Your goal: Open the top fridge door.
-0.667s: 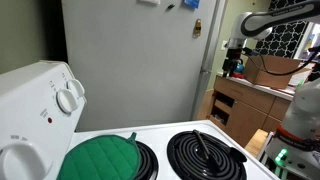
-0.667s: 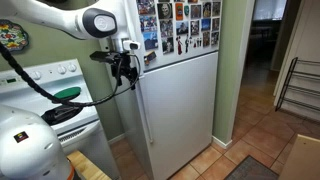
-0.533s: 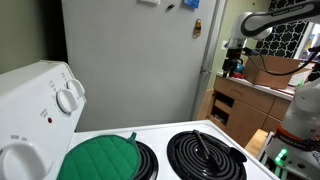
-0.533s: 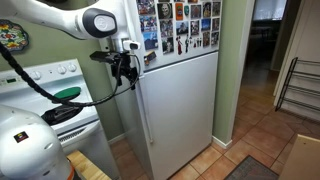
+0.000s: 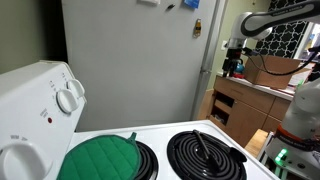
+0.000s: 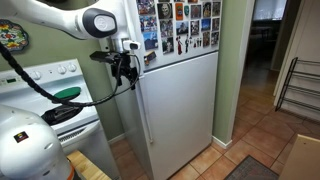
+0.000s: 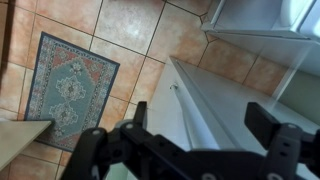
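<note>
The top fridge door [image 6: 180, 25] is covered in photos and magnets in an exterior view. It looks shut, above the plain white lower door [image 6: 180, 105]. In the exterior view across the stove it is nearly edge-on [image 5: 207, 40]. My gripper [image 6: 124, 70] hangs at the doors' handle-side edge, about level with the seam between them; it also shows here [image 5: 233, 65]. In the wrist view the gripper [image 7: 200, 115] looks down with its fingers spread wide, on either side of a white ridge [image 7: 185, 105] on a white door panel. Nothing is held.
A white stove [image 5: 200, 150] with a green pad [image 5: 100, 158] stands beside the fridge's grey side wall [image 5: 130, 55]. Brown wooden drawers [image 5: 235, 105] lie beyond. The floor is tiled, with a patterned rug [image 7: 70, 85]. The white stove shows at the wrist view's top right. A rack [image 6: 298, 90] stands by the doorway.
</note>
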